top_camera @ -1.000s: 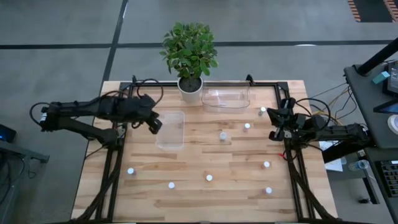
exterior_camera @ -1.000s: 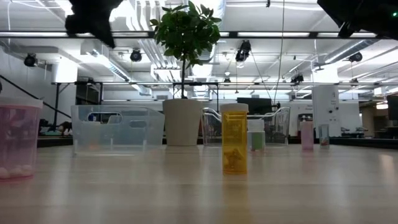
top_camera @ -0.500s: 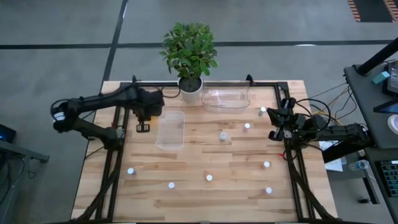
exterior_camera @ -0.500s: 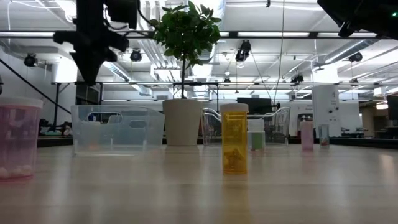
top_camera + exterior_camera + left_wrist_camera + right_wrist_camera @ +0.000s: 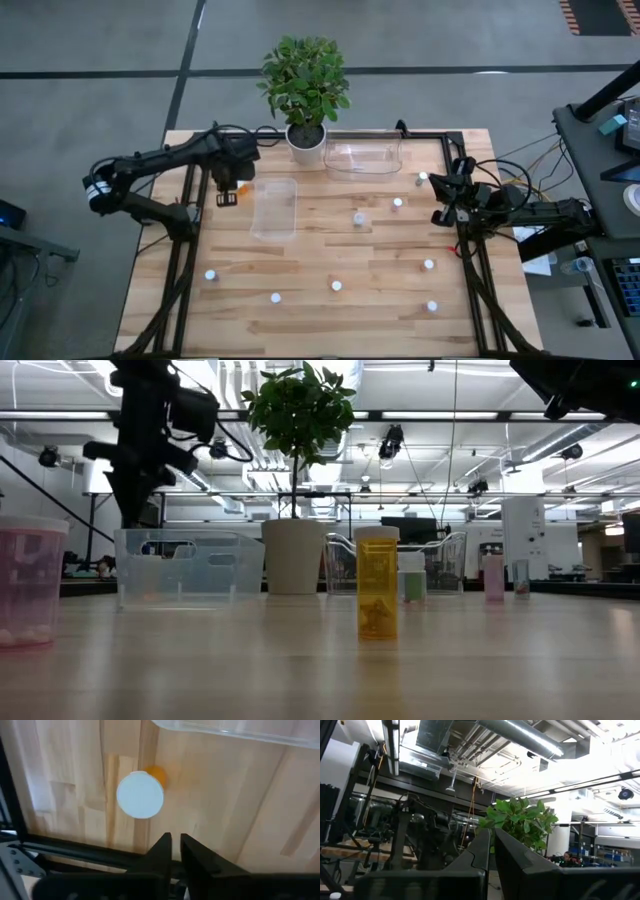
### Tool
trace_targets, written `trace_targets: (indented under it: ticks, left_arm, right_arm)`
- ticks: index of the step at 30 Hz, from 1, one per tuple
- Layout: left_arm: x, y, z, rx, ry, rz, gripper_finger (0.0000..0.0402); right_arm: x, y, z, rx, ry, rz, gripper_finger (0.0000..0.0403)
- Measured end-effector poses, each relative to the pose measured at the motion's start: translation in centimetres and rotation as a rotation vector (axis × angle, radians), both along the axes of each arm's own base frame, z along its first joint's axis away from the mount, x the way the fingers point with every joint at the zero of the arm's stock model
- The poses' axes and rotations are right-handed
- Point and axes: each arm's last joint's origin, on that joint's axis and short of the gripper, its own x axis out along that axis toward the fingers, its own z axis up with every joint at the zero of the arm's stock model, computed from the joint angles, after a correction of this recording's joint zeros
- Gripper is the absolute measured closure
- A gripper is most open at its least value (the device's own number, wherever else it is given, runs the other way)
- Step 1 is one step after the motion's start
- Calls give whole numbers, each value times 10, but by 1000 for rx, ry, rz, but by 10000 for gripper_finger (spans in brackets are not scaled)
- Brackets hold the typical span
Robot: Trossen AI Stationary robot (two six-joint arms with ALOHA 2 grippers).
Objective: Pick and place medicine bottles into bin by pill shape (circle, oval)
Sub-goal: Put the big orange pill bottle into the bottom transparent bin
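Observation:
A small orange bottle with a round white cap (image 5: 140, 795) stands on the wooden table near its left edge, beside the nearer clear bin (image 5: 273, 208); it also shows in the high view (image 5: 243, 186). My left gripper (image 5: 175, 845) hangs above the table close to this bottle, points down, is slightly open and holds nothing; in the high view it is at the table's left side (image 5: 225, 198). Several more white-capped bottles stand about the table, such as one in the middle (image 5: 358, 217) and one at the near left (image 5: 210, 275). My right gripper (image 5: 440, 212) waits at the right edge, shut.
A second clear bin (image 5: 362, 157) stands at the far edge beside a potted plant (image 5: 306, 140). In the low view an orange bottle (image 5: 377, 595) stands near the camera and a pinkish one (image 5: 25, 582) at the left. A black frame rail (image 5: 190, 230) runs along the left edge.
My left gripper has gone from over the nearer clear bin toward the table's left edge, has come down, and has turned so that its fingers point down at the table beside the orange bottle.

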Motion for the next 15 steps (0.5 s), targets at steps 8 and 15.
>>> trace_targets:
  ticks: [8, 15]
  left_arm:
    - [4, 6, -16, 130, -8, 4, 244]
    - [1, 11, -24, 143, 0, -20, 181]
  right_arm:
    - [0, 0, 0, 11, -5, 6, 385]
    - [0, 0, 0, 10, -4, 7, 385]
